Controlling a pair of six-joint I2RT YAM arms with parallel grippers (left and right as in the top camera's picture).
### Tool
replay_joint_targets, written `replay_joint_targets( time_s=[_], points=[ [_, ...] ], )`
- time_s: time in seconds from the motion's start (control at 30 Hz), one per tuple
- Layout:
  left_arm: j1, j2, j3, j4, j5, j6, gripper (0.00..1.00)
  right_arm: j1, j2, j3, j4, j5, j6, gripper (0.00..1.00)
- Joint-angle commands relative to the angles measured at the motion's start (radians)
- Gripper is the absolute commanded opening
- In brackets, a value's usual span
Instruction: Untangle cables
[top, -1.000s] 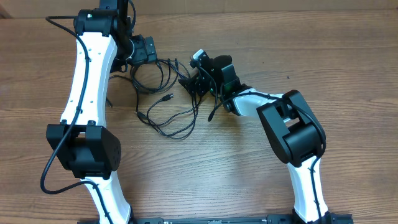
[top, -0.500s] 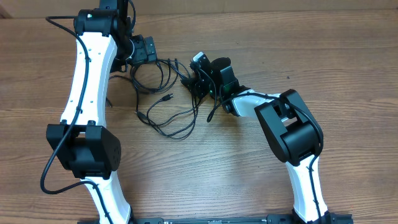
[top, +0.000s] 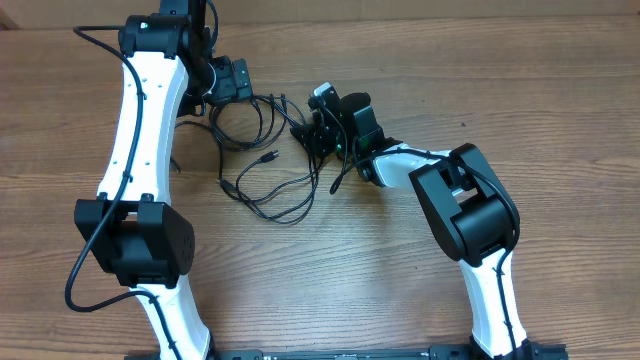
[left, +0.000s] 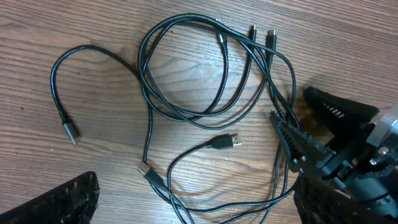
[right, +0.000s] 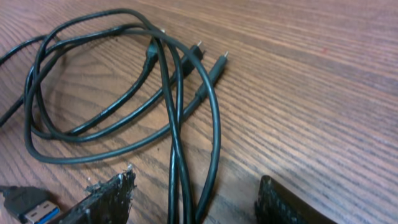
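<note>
Status: not untangled, most of the work is judged still open.

- Wooden table (top: 560, 120): nothing but the rig and the cords is seen on it.
- Left arm (top: 140, 110) is stretched up the left side of the overhead frame. Right arm (top: 470, 210) is bent in from the lower right toward the upper centre.
- The cables (right: 176, 149) lie flat on the wood in the upper centre of the overhead frame, between the two wrists. Several overlapping loops are stacked at the top and a looser loop trails below. Strands are crossed at many spots, so the three cords are not separated anywhere that matters.
- Right gripper (right: 198, 183): the jaws are set apart at the bottom of the right wrist frame, with a few strands running between them. No clamping is seen and nothing is lifted.
- Left gripper (top: 235, 80): it is held wide open at the upper left edge of the pile, above the wood, with nothing gripped.
- USB-A plug (left: 225, 142): it lies loose in the centre of the left wrist frame.
- Silvery tip (left: 69, 132): it lies free at the left of that frame, on a strand arced clear of the loops.
- Two small plug ends (left: 271, 34): they sit side by side at the top right, on top of the bundle.

Left to do: one cord is to be gripped, the loops drawn apart, and the cords laid well apart. The free silvery end is judged the easiest start.
</note>
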Motion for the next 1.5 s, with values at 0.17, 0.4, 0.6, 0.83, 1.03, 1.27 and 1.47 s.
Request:
replay_joint_targets(
  time_s=[0.17, 0.4, 0.6, 0.83, 1.03, 1.27, 1.47],
  points=[
    [-0.006, -0.013, 0.018, 0.001, 0.01, -0.014, 1.0, -0.007, -0.033, 0.017, -0.141, -0.005, 0.159, 0.47],
    [-0.006, -0.013, 0.018, 0.001, 0.01, -0.014, 1.0, -0.008, -0.077, 0.017, -0.289, -0.004, 0.158, 0.47],
    [-0.006, -0.013, 0.018, 0.001, 0.01, -0.014, 1.0, -0.008, -0.096, 0.017, -0.386, -0.005, 0.159, 0.47],
    [-0.006, -0.013, 0.018, 0.001, 0.01, -0.014, 1.0, 0.002, -0.096, 0.017, -0.446, -0.073, 0.172, 0.34],
    [-0.006, -0.013, 0.018, 0.001, 0.01, -0.014, 0.99, 0.002, -0.096, 0.017, -0.452, -0.073, 0.19, 0.11],
    [-0.006, -0.013, 0.018, 0.001, 0.01, -0.014, 0.99, 0.002, -0.097, 0.017, -0.431, -0.072, 0.189, 0.04],
    [-0.006, -0.013, 0.018, 0.001, 0.01, -0.014, 1.0, -0.006, -0.167, 0.017, -0.446, -0.042, 0.188, 0.04]
  ],
)
